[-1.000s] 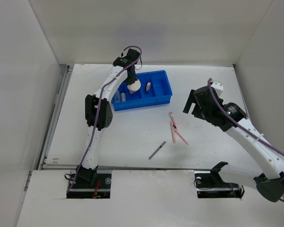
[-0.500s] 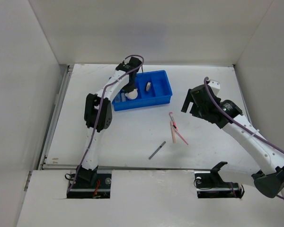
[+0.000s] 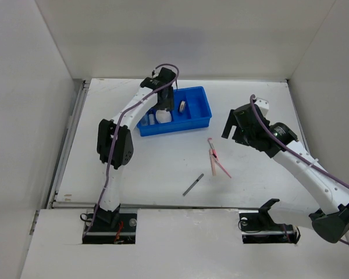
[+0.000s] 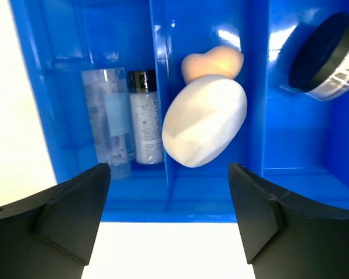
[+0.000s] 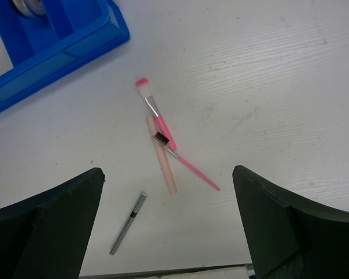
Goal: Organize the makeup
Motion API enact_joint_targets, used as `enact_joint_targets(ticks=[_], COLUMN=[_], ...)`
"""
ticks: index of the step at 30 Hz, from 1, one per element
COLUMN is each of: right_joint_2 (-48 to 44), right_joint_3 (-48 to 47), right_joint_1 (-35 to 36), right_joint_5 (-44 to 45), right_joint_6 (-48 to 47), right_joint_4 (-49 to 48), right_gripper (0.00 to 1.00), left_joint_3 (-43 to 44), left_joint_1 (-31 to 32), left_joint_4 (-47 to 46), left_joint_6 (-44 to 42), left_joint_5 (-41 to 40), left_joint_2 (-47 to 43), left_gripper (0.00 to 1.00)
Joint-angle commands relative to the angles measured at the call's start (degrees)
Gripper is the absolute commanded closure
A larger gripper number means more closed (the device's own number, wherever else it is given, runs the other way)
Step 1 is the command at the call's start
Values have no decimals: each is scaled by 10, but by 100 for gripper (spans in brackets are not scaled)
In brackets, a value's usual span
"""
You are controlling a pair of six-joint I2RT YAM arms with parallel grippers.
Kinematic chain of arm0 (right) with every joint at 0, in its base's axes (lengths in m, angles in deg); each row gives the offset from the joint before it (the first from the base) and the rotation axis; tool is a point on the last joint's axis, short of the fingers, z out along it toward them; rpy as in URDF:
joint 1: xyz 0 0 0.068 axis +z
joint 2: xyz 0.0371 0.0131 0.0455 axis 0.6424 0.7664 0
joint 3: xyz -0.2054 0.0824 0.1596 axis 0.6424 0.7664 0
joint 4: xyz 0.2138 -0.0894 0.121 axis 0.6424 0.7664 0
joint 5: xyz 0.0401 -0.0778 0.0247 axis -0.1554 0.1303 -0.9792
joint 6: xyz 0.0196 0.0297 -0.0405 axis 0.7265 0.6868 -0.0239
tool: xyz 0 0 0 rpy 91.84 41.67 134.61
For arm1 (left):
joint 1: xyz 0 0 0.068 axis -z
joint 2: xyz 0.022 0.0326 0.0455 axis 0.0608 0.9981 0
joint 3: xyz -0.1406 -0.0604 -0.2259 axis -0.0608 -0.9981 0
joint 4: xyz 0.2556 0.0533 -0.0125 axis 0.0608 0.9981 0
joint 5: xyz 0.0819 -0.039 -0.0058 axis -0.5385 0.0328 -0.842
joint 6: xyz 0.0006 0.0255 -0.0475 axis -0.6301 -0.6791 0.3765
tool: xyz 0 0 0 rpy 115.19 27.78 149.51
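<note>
jaws wide on left gripper (image 4: 168,197) above cream puff (image 4: 205,121) — empty; right gripper (image 5: 167,195) gapes too, empty.

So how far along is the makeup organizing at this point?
Mostly done. Already in the blue tray: the two clear vials, beige sponge with cream puff, and black jar. In hand: nothing; the left hand hovers open over the tray, the right hand open above the table. Left: the pink tools and dark pencil, loose on the table.

Top view overhead, wrist views close, downward, sharing tray (image 5: 64,49)
</note>
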Motion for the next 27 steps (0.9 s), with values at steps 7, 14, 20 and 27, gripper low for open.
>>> enact_joint_targets(ticks=[7, 14, 20, 27], right_joint_2=[35, 125, 147, 231], right_joint_3=[51, 129, 145, 137], right_joint_1=[3, 11, 104, 176], right_joint_5=[-87, -194, -238, -246], right_joint_6=[-22, -56, -31, 87], right_joint_4=[-100, -202, -211, -197], right_gripper=[37, 51, 32, 31], left_joint_3=[-10, -123, -198, -217], left_joint_1=[4, 4, 10, 10], left_joint_4=[25, 36, 42, 59], left_joint_6=[-5, 6, 16, 16], left_joint_5=[7, 28, 35, 17], left_joint_2=[-157, -308, -393, -411], left_gripper=[25, 26, 26, 26])
